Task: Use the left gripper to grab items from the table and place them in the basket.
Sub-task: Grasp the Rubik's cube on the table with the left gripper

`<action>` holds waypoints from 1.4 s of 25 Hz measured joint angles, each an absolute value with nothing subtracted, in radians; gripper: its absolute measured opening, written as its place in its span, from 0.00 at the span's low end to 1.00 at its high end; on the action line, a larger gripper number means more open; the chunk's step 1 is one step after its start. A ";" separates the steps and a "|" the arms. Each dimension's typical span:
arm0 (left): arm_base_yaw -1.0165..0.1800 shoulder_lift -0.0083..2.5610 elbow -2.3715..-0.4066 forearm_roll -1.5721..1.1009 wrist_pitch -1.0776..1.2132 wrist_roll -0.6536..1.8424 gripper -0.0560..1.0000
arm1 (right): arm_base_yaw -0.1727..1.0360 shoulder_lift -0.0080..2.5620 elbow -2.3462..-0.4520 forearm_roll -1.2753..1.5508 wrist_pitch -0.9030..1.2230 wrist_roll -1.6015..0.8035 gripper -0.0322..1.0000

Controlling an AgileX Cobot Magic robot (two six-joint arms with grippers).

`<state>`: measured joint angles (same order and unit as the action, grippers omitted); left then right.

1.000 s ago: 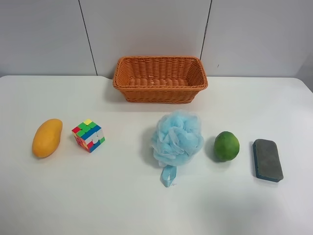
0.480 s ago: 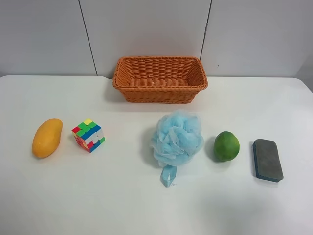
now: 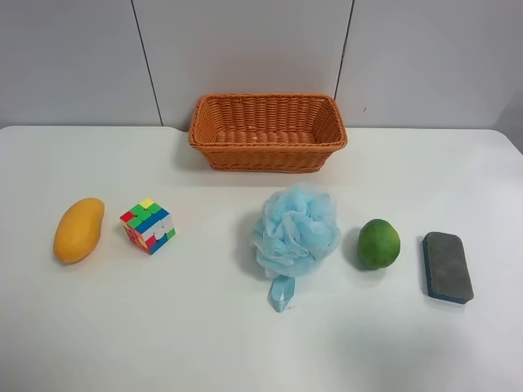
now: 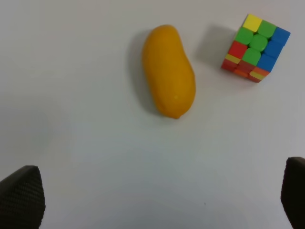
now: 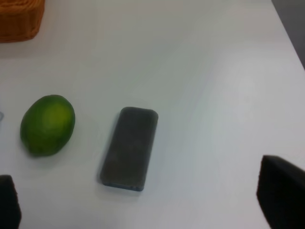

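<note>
On the white table [image 3: 204, 343] lie a yellow-orange mango [image 3: 78, 229], a multicoloured puzzle cube [image 3: 148, 225], a light blue bath puff [image 3: 296, 231], a round green fruit [image 3: 378, 243] and a grey-and-blue sponge [image 3: 447, 267]. The orange-brown wicker basket [image 3: 268, 131] stands empty at the back. No arm shows in the exterior high view. My left gripper [image 4: 157, 193] is open and empty, hovering above the table short of the mango [image 4: 168, 71] and cube [image 4: 256, 48]. My right gripper [image 5: 143, 202] is open and empty, above the table near the sponge [image 5: 129, 148] and green fruit [image 5: 47, 125].
A grey panelled wall [image 3: 245, 49] runs behind the table. A corner of the basket [image 5: 19, 19] and the table's edge [image 5: 288, 28] show in the right wrist view. The puff's ribbon loop [image 3: 281, 292] trails toward the front.
</note>
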<state>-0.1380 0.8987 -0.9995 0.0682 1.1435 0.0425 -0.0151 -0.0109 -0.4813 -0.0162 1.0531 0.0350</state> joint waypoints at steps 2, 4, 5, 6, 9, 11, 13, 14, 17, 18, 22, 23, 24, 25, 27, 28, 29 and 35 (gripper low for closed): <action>-0.182 1.006 -1.041 0.081 1.119 0.042 0.99 | -0.015 -0.011 -0.481 -0.016 1.053 0.035 0.99; -0.228 1.106 -1.083 0.089 1.091 0.045 0.99 | -0.015 -0.011 -0.481 -0.016 1.053 0.035 0.99; -0.252 1.156 -1.102 0.090 1.073 0.050 0.99 | -0.015 -0.011 -0.481 -0.016 1.053 0.035 0.99; -0.275 1.202 -1.116 0.092 1.055 0.058 0.99 | -0.015 -0.011 -0.481 -0.016 1.053 0.035 0.99; -0.341 1.312 -1.144 0.092 0.996 0.103 0.99 | -0.015 -0.011 -0.481 -0.016 1.053 0.035 0.99; -0.390 1.369 -1.148 0.089 0.958 0.141 0.99 | -0.015 -0.011 -0.481 -0.016 1.053 0.035 0.99; -0.433 1.427 -1.147 0.088 0.923 0.160 0.99 | -0.015 -0.011 -0.481 -0.016 1.053 0.035 0.99; -0.453 1.455 -1.147 0.086 0.910 0.165 0.99 | -0.015 -0.011 -0.481 -0.016 1.053 0.035 0.99; -0.494 1.534 -1.147 0.085 0.877 0.171 0.99 | -0.015 -0.011 -0.481 -0.016 1.053 0.035 0.99; -0.503 1.561 -1.147 0.084 0.870 0.173 0.99 | -0.015 -0.011 -0.481 -0.016 1.053 0.035 0.99; -0.510 1.650 -1.147 0.068 0.825 0.175 0.99 | -0.015 -0.011 -0.481 -0.016 1.053 0.035 0.99; -0.510 1.671 -1.147 0.068 0.813 0.175 0.99 | -0.015 -0.011 -0.481 -0.016 1.053 0.035 0.99; -0.511 1.690 -1.147 0.066 0.802 0.175 0.99 | -0.015 -0.011 -0.481 -0.016 1.053 0.035 0.99; -0.511 1.708 -1.147 0.066 0.794 0.175 0.99 | -0.015 -0.011 -0.481 -0.016 1.053 0.035 0.99; -0.511 1.738 -1.147 0.066 0.778 0.175 0.99 | -0.015 -0.011 -0.481 -0.016 1.053 0.035 0.99; -0.506 1.753 -1.147 0.066 0.771 0.175 0.99 | -0.015 -0.011 -0.481 -0.016 1.053 0.035 0.99; -0.501 1.764 -1.147 0.065 0.768 0.175 0.99 | -0.015 -0.011 -0.481 -0.016 1.053 0.035 0.99; -0.445 1.830 -1.147 0.061 0.745 0.186 0.99 | -0.015 -0.011 -0.481 -0.016 1.053 0.035 0.99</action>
